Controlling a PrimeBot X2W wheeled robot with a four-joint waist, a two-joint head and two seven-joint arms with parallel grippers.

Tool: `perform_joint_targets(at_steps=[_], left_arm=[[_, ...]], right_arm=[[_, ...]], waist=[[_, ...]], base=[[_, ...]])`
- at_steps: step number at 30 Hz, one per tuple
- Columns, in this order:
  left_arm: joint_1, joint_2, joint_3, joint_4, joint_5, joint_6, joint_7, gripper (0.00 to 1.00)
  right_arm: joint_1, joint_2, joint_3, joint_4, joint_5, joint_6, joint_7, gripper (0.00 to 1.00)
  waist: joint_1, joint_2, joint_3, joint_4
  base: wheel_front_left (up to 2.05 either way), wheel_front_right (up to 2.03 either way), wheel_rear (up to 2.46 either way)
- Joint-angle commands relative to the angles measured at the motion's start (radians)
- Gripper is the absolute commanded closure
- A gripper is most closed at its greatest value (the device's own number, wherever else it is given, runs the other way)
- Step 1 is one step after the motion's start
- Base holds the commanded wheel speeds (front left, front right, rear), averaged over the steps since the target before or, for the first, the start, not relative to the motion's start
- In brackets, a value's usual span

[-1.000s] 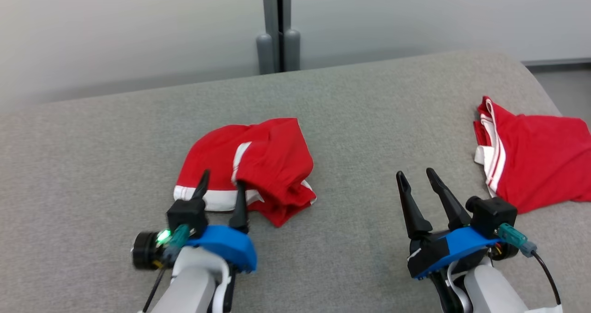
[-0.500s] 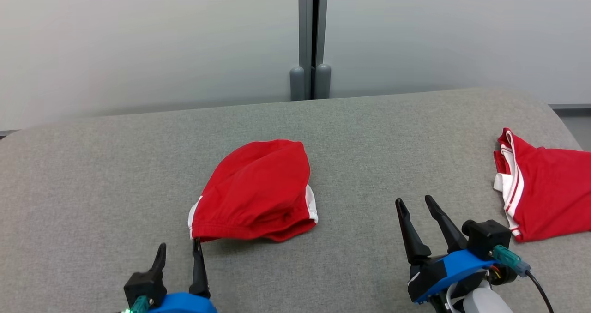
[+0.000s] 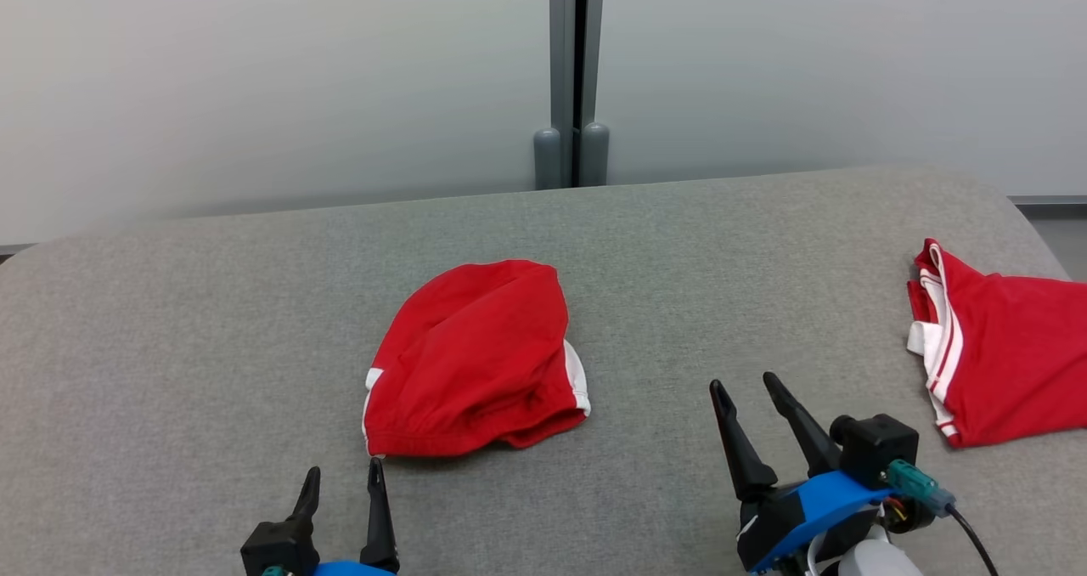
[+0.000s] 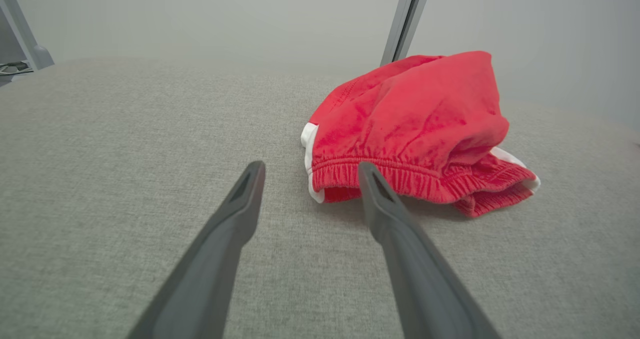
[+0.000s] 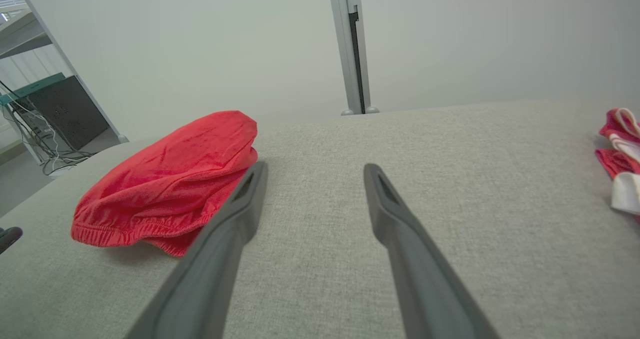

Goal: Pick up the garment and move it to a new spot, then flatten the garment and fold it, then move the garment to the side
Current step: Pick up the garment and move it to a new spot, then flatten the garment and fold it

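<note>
I have the garment (image 3: 475,359) near the middle of the table (image 3: 212,321), a red mound of soft knit with white trim. Its gathered elastic waistband faces 6 o'clock. The table is covered in a grey woven fabric. Its far edge runs straight, with rounded corners at 10 and 2 o'clock.

There is bare weave from the garment out to 9 o'clock, and a wide bare strip toward 3 o'clock. There a second red garment (image 3: 1002,355) with white stripes lies flat by the right edge.

My left tool (image 3: 344,467) sits at 7 o'clock with its fingers spread wide and nothing in them. One tip is just beside the waistband's corner, and I can't tell whether it touches. My right tool (image 3: 743,381) at 5 o'clock is also spread wide and empty, well apart from both garments.

Beyond the far edge is a pale wall with a grey post (image 3: 573,66) at 12 o'clock.
</note>
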Motion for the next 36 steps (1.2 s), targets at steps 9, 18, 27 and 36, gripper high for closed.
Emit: perform_joint_targets(at_steps=[9, 18, 27, 36], left_arm=[[-0.044, -0.001, -0.057, -0.006, -0.007, 0.0, -0.005, 0.0], [-0.078, -0.001, -0.117, -0.009, -0.009, 0.01, -0.005, 0.0], [-0.094, -0.001, -0.139, -0.029, -0.027, 0.027, -0.005, 0.0], [-0.093, -0.001, -0.138, -0.046, -0.053, 0.035, -0.005, 0.0]], right_arm=[[-0.054, -0.002, 0.06, 0.092, 0.017, 0.0, 0.0, 0.0], [-0.151, -0.002, 0.034, 0.235, 0.131, 0.0, 0.0, 0.0], [-0.221, -0.003, 0.018, 0.381, 0.141, 0.0, 0.0, 0.96], [-0.257, -0.033, -0.065, 0.292, 0.086, 0.0, 0.0, 1.0]], waist=[[0.0, 0.0002, 0.05, 0.107], [0.0, 0.0002, 0.121, 0.271], [0.0, 0.0002, 0.164, 0.334], [0.0, 0.0002, 0.159, 0.296]], base=[[0.0, 0.0, 0.0], [0.0, 0.0, 0.0], [0.0, 0.0, 0.0], [0.0, 0.0, 0.0]])
